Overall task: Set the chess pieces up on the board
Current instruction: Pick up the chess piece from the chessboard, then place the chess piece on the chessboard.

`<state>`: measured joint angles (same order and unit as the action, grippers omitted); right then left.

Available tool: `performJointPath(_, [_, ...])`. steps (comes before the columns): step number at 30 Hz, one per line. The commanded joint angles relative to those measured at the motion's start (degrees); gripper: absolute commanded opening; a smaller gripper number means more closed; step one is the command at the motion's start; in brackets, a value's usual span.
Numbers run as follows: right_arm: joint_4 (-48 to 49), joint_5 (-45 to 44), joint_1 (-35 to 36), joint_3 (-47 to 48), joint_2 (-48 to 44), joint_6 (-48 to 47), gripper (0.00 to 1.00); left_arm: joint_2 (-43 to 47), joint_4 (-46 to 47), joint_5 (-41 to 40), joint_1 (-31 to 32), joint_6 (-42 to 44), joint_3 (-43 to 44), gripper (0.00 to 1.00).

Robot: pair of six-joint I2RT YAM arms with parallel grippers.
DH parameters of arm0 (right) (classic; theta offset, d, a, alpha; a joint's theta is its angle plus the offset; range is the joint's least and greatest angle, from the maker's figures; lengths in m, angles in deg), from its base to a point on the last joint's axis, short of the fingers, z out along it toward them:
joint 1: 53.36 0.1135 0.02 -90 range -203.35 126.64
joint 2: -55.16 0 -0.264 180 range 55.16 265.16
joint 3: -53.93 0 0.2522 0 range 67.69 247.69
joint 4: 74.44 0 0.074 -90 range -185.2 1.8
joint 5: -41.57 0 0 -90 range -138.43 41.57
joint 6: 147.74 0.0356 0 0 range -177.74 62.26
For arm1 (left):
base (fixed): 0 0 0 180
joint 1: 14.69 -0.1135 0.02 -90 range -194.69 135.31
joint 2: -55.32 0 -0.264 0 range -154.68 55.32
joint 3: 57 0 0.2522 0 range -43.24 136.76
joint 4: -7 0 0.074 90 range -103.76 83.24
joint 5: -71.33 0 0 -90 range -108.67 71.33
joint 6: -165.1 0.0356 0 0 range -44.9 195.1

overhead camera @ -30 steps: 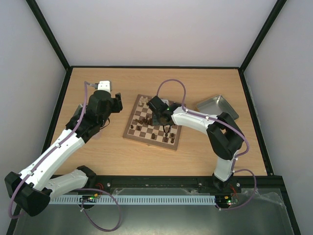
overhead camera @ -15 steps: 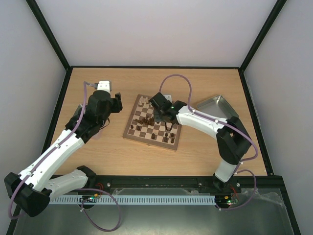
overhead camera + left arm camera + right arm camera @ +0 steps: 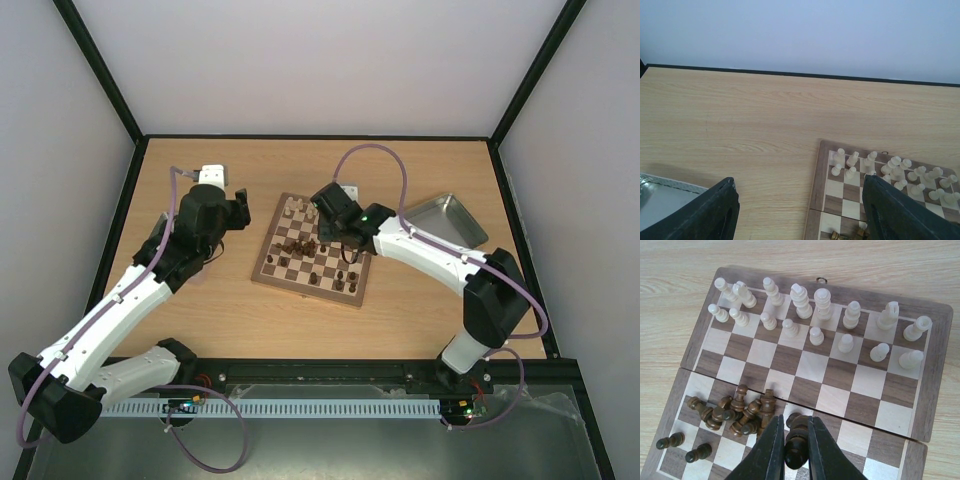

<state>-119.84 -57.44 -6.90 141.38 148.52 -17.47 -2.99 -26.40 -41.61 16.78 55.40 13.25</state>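
Observation:
The board [image 3: 300, 291] lies mid-table. Cream pieces [image 3: 815, 315] stand in two rows along its far edge. A heap of dark pieces [image 3: 735, 412] lies toppled on the near-left squares, with two more [image 3: 671, 441] standing at the corner. My right gripper [image 3: 796, 450] is shut on a dark piece [image 3: 796, 440] and holds it just above the board beside the heap; in the top view the gripper [image 3: 325, 235] hangs over the board's middle. My left gripper [image 3: 237, 212] is open and empty over bare table left of the board, its fingers [image 3: 715, 212] wide apart.
A grey metal tray [image 3: 447, 218] sits to the right of the board. Another tray's corner [image 3: 660, 200] shows at the left wrist view's lower left. A black frame borders the table [image 3: 200, 300].
My right gripper has shifted a little towards the far right over the board, and the arm's elbow has swung right. The left arm has not moved.

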Motion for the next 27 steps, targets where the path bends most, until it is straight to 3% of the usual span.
performJointPath(1, [-2.6,1.1,0.2,-1.0,-2.8,1.2,0.10,0.9,1.3,0.0,-0.3,0.2,-0.7,0.70])
performJointPath(9, [-2.4,2.8,1.1,-2.9,-5.3,2.3,0.10,0.8,1.4,0.4,-0.4,0.1,-0.6,0.70])
performJointPath(17, [-4.2,0.4,6.2,-4.9,-6.5,4.4,0.10,0.8,1.5,1.1,-0.7,-0.2,-0.6,0.70])
performJointPath(27, [-2.4,2.3,10.1,-13.4,-9.3,9.2,0.10,0.6,1.5,1.6,-0.8,-0.5,-0.6,0.70])
